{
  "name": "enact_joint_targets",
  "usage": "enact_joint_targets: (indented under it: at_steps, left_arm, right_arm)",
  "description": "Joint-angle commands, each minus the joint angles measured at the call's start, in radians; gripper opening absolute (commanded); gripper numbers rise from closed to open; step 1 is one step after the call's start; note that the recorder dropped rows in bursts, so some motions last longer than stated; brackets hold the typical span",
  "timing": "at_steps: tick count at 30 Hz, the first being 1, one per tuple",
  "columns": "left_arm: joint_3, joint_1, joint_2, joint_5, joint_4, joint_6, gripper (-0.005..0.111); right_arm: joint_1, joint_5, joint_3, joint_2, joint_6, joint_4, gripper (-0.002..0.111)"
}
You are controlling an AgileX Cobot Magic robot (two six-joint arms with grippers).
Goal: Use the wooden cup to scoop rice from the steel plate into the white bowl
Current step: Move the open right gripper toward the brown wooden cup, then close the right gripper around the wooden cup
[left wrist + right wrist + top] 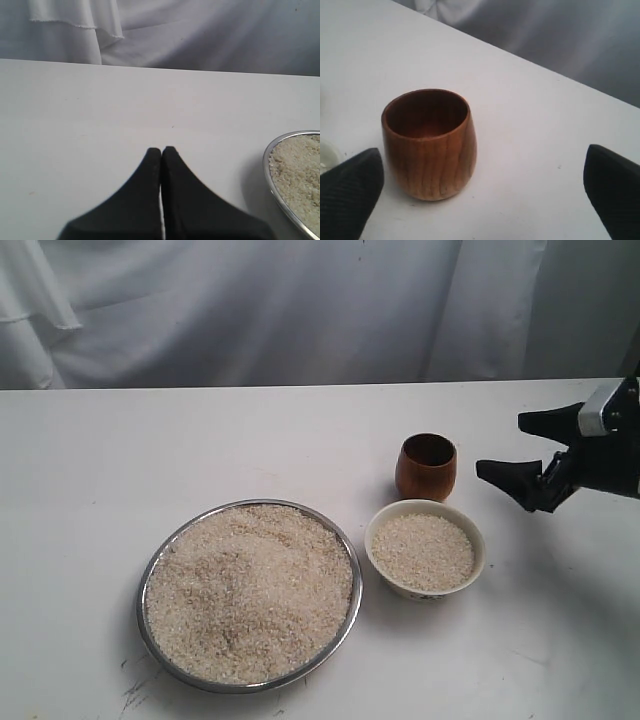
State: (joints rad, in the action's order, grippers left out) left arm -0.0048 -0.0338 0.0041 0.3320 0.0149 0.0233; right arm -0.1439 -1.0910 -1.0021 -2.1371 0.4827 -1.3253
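Standing upright on the white table, just behind the white bowl and very near it, the wooden cup is empty and nothing holds it. The right gripper hangs a little to the right of the cup, its fingers spread wide with nothing between them. The left gripper has its fingers pressed together on nothing, over bare table beside the rim of the steel plate. I think the first danger is the grasp. The cup is round and glossy, so fingers closing off-centre could make it slip or tip toward the bowl. The rice lies heaped in the plate almost to the thin rim, and a hard scoop could push grains over the edge or make the plate slide. The bowl already holds rice close to its rim, so a quick pour may overflow it. The bowl stands just in front of the cup, to the right of the plate, and so the cup must be carried clear of it. Behind the table hangs only a pale cloth.
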Motion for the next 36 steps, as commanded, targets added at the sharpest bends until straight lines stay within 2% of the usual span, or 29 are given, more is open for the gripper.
enact_joint_targets:
  at_steps: [1,14,24,36]
  left_arm:
    - [0.005,0.003,-0.004,-0.013,-0.001,0.0,0.0]
    - [0.005,0.003,-0.004,-0.013,-0.001,0.0,0.0]
    - [0.005,0.003,-0.004,-0.013,-0.001,0.0,0.0]
    - [0.005,0.003,-0.004,-0.013,-0.001,0.0,0.0]
  right_arm:
    - [-0.007,-0.078,-0.121,-0.077,0.117,-0.162,0.103]
    - [-0.001,-0.13,-0.303,-0.23,0.172,-0.231,0.103]
    - [0.067,-0.13,-0.394,-0.309,0.183,-0.231,0.103]
    - [0.121,-0.13,-0.404,-0.337,0.154,-0.174,0.103]
